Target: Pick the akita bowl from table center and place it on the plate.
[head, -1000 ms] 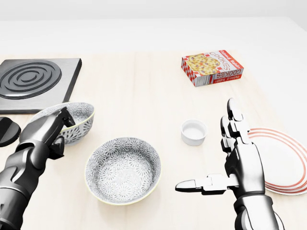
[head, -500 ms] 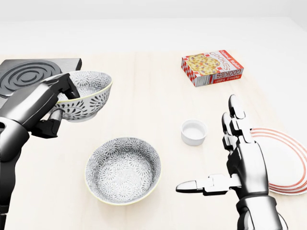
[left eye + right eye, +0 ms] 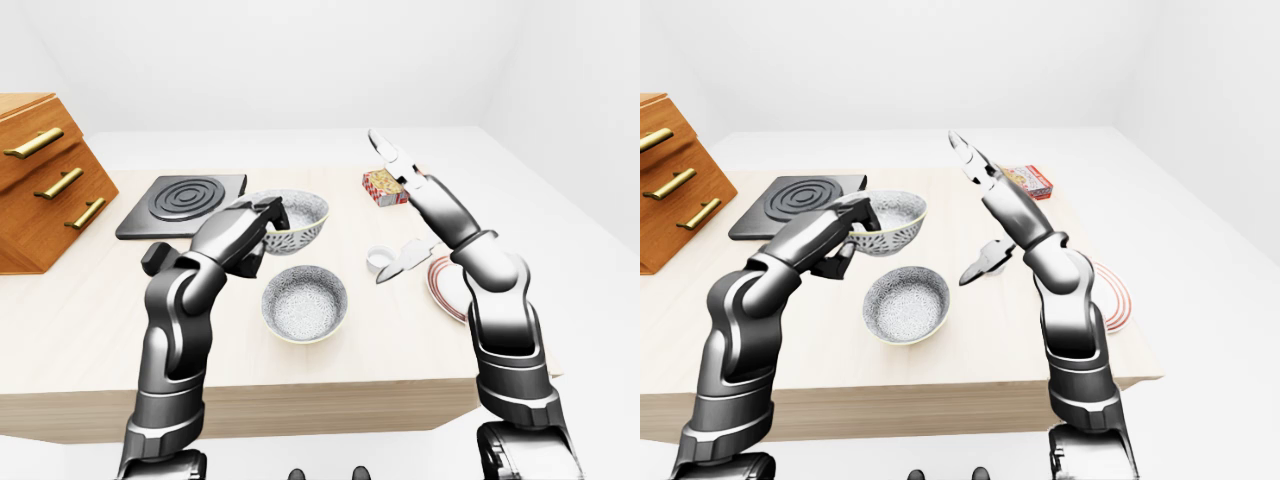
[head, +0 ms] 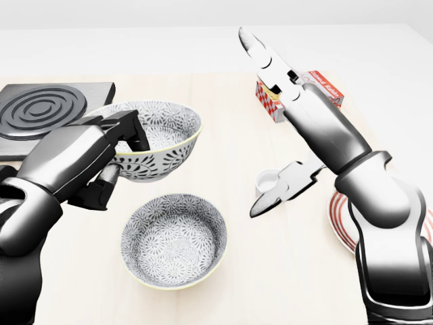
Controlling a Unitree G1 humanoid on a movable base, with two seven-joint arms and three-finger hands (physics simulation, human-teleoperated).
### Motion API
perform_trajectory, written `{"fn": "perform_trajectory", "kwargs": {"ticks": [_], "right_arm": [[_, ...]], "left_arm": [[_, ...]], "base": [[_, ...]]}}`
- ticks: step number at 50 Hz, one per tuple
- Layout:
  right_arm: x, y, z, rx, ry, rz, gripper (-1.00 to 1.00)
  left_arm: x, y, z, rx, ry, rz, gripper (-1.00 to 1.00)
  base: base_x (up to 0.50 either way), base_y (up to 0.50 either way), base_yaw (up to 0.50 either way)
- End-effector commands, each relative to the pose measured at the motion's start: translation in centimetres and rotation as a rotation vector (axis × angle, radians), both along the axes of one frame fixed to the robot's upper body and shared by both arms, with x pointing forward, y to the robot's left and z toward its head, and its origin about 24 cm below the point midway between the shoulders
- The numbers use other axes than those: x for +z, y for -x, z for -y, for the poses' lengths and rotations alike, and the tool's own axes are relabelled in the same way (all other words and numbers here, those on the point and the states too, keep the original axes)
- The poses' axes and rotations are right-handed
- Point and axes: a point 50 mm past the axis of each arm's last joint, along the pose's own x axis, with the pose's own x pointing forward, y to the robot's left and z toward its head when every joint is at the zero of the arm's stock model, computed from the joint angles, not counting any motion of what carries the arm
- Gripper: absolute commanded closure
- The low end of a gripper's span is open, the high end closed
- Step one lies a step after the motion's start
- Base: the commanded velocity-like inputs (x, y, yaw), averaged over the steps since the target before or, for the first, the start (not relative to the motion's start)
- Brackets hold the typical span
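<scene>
Two alike grey-patterned bowls show in the head view. One bowl hangs above the table at centre left, tilted a little, with my left hand shut on its near rim and wall. The other bowl rests on the table just below it. My right hand is raised high at the right, open, its fingers stretched up-left and the thumb pointing down-left. The red-ringed white plate lies at the right edge, mostly hidden behind my right forearm.
A small white cup stands by the right thumb. A cookie box lies behind the right hand. A black stove plate sits at the upper left. A wooden drawer cabinet stands at the table's left end.
My left hand has carried its bowl rightward, above the resting bowl. My right hand rose from low over the table to high up, now covering the cookie box and plate.
</scene>
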Motion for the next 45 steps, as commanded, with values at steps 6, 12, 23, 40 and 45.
{"fn": "perform_trajectory", "kwargs": {"ticks": [6,12,23,40,45], "right_arm": [[1.3,-3.5,0.0,-0.009,0.236,-0.109,-1.00],[0.4,-4.3,-0.2,-0.022,0.235,-0.153,-1.00],[-0.6,-6.3,-1.2,-0.045,0.223,-0.216,-1.00],[-1.7,-6.2,-2.8,-0.007,0.229,-0.239,-1.00],[-1.9,-6.6,-3.0,-0.016,0.224,-0.253,-0.91]], "left_arm": [[0.3,0.7,2.2,-0.069,0.003,0.029,1.00],[0.5,1.3,2.4,-0.078,0.015,0.045,1.00],[1.5,2.1,3.1,-0.093,0.039,0.095,1.00],[1.9,2.7,4.7,-0.127,0.059,0.119,1.00],[2.2,2.7,5.0,-0.133,0.069,0.127,1.00]], "base": [[0.00,0.00,0.00],[0.00,0.00,0.00],[0.00,0.00,0.00],[0.00,0.00,0.00],[0.00,0.00,0.00]]}}
